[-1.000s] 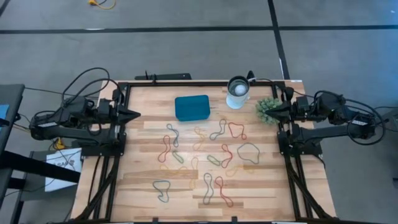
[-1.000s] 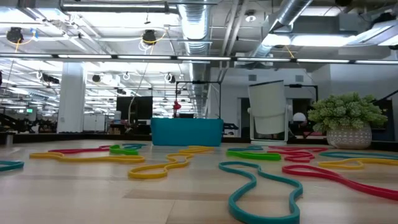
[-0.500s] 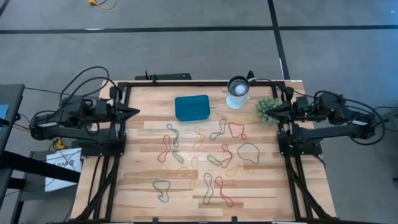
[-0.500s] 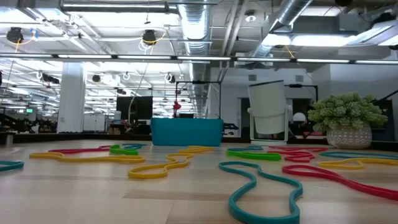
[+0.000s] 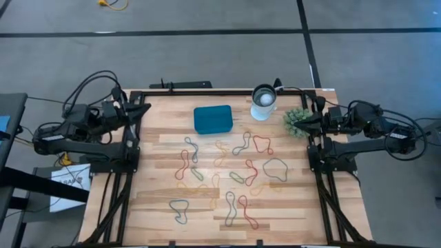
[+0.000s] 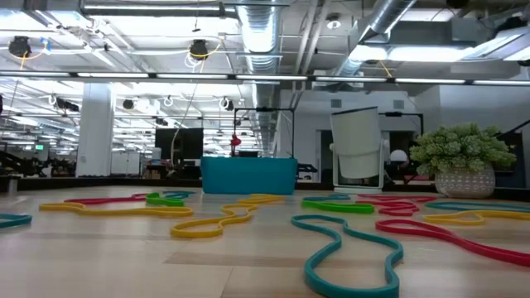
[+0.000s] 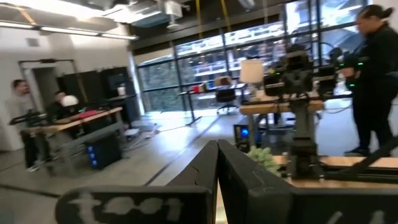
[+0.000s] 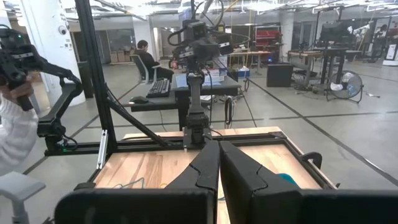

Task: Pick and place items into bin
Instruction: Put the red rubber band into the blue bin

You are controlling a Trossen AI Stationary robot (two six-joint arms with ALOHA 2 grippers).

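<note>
Several rubber-band loops in red, orange, yellow, green and grey lie flat on the wooden table, among them a red one [image 5: 262, 145] and a grey one [image 5: 275, 167]. In the low view a teal loop [image 6: 352, 248] and a yellow loop [image 6: 219, 223] lie nearest. The teal-blue bin [image 5: 212, 118] [image 6: 248, 175] stands on the table's far half. My left gripper [image 5: 141, 109] [image 7: 216, 152] hovers shut at the table's left edge. My right gripper [image 5: 302, 122] [image 8: 219, 149] waits shut at the right edge, beside the plant.
A round white-and-metal cup [image 5: 263, 102] [image 6: 358, 153] stands right of the bin near the far edge. A spiky green plant ball [image 5: 296, 118] [image 6: 462, 157] sits at the far right, by my right gripper. People show in the room beyond.
My left gripper has drawn back toward the table's far-left corner and turned its tip toward the far edge. It stays shut. The bands, the bin and my right arm have kept still.
</note>
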